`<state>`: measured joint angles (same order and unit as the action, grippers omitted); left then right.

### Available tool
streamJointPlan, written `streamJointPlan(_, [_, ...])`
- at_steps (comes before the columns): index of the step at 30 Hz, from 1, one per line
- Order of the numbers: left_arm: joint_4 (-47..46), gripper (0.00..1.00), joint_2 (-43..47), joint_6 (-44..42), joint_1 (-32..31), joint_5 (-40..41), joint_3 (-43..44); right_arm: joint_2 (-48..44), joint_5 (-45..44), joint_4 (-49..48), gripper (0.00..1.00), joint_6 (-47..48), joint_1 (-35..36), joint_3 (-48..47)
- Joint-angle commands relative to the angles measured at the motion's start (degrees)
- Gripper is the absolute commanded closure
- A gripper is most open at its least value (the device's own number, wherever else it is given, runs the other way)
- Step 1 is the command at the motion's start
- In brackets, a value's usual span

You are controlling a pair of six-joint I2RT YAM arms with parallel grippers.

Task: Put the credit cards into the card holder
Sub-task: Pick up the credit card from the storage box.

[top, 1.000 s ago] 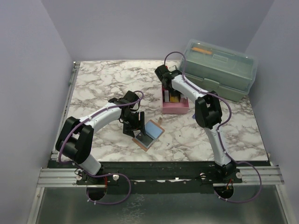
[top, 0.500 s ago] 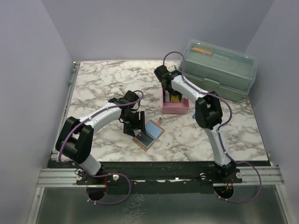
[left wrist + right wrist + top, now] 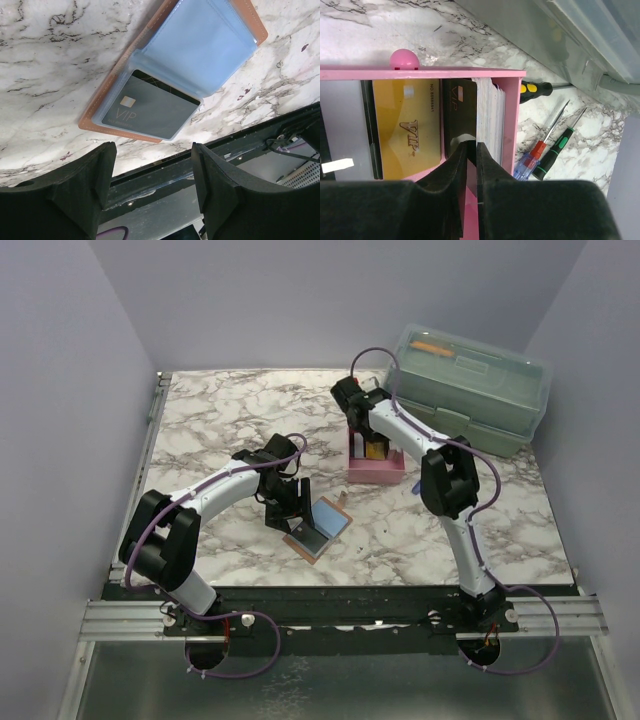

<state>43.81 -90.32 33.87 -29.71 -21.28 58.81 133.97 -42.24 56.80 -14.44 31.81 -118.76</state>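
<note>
Inside the pink tray (image 3: 420, 73) at the back of the table (image 3: 220, 420), the right hand (image 3: 476, 150) has its fingers drawn almost together, with only a thin slit between them. They nip the lower edge of a black card (image 3: 460, 110) that stands between a gold card (image 3: 407, 130) and a stack of pale cards (image 3: 491, 120) seen edge-on. Three screwdrivers (image 3: 545, 145) lie on the marble just outside the tray. Nearer the front edge, the card holder (image 3: 200, 45) lies spread flat, brown at the rim with bluish clear sleeves, and a grey card (image 3: 150, 110) sits in its nearer pocket. The left hand (image 3: 152, 165) hangs over that end, fingers wide apart, grasping nothing.
</note>
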Motion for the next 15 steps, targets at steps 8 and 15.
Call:
streamJointPlan(8, [-1.4,0.32,0.9,2.1,0.3,-1.8,-0.6,-5.3,2.6,4.6,1.00,-2.1,-0.4,-0.1])
streamJointPlan(15, [-1.7,0.32,1.5,3.9,0.3,-2.1,-0.6,-9.2,11.2,3.2,1.00,-5.7,-0.9,2.8])
